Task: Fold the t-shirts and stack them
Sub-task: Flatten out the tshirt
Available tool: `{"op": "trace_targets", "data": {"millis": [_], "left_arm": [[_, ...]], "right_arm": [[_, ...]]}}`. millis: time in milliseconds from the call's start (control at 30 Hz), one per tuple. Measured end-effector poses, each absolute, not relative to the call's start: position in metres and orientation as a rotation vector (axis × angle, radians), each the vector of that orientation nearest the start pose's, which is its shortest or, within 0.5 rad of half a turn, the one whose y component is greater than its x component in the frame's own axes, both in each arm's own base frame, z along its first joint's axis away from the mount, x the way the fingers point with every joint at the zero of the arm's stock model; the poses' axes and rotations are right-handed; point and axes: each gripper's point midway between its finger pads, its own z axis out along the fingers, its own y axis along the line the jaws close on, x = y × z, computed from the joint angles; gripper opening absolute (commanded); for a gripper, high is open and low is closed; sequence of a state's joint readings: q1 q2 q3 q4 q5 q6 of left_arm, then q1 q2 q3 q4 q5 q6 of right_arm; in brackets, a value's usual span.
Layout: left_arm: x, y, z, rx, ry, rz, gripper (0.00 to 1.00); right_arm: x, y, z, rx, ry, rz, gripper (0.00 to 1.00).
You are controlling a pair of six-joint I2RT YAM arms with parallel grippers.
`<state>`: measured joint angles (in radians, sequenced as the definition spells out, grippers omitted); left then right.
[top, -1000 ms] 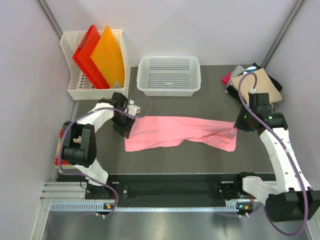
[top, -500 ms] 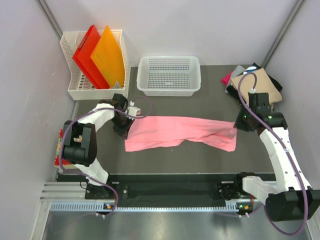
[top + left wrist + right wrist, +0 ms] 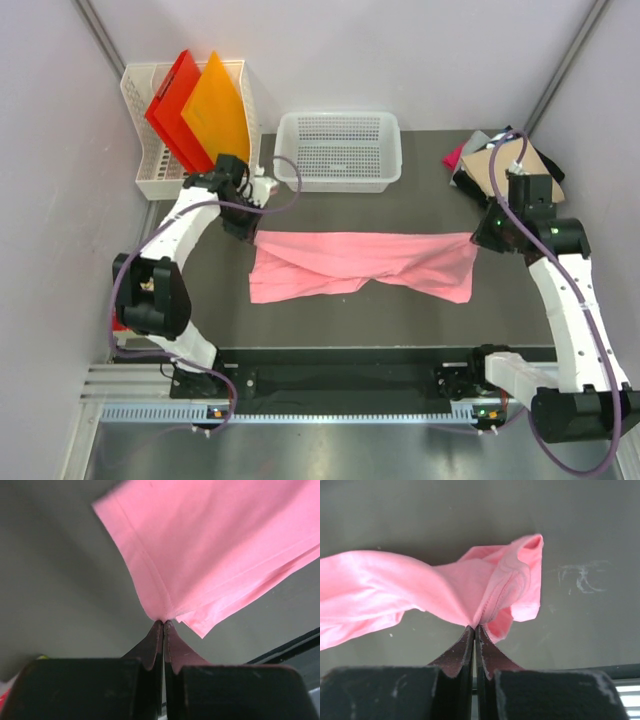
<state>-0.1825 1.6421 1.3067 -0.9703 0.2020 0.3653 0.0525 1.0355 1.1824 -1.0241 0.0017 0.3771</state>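
At opposite ends, left gripper (image 3: 163, 624) and right gripper (image 3: 474, 628) pinch t-shirt (image 3: 360, 266).

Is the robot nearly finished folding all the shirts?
Not quite. A pile of folded shirts already sits at the far right. Right now the left gripper and right gripper are each shut on one end of the pink t-shirt, holding it stretched between them. It isn't folded yet, and it isn't on the pile.
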Motion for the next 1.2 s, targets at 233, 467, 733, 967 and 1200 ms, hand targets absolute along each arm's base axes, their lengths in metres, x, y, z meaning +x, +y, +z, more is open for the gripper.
{"op": "trace_targets", "data": {"millis": [233, 467, 733, 967, 1200], "left_arm": [[0.336, -0.086, 0.194, 0.785, 2.511, -0.228, 0.0], [0.305, -0.078, 0.279, 0.781, 2.349, -0.179, 0.0], [0.223, -0.055, 0.439, 0.691, 1.871, -0.024, 0.0], [0.106, -0.008, 0.527, 0.483, 1.519, 0.154, 0.0], [0.042, 0.002, 0.536, 0.425, 1.393, 0.34, 0.0]], "right_arm": [[0.241, 0.042, 0.256, 0.391, 2.369, 0.289, 0.0], [0.19, 0.07, 0.323, 0.321, 2.251, 0.519, 0.0], [0.093, 0.089, 0.416, 0.16, 1.91, 0.748, 0.0], [0.02, 0.107, 0.434, 0.041, 1.792, 0.918, 0.0], [-0.044, 0.112, 0.485, -0.121, 1.555, 0.959, 0.0]]}}
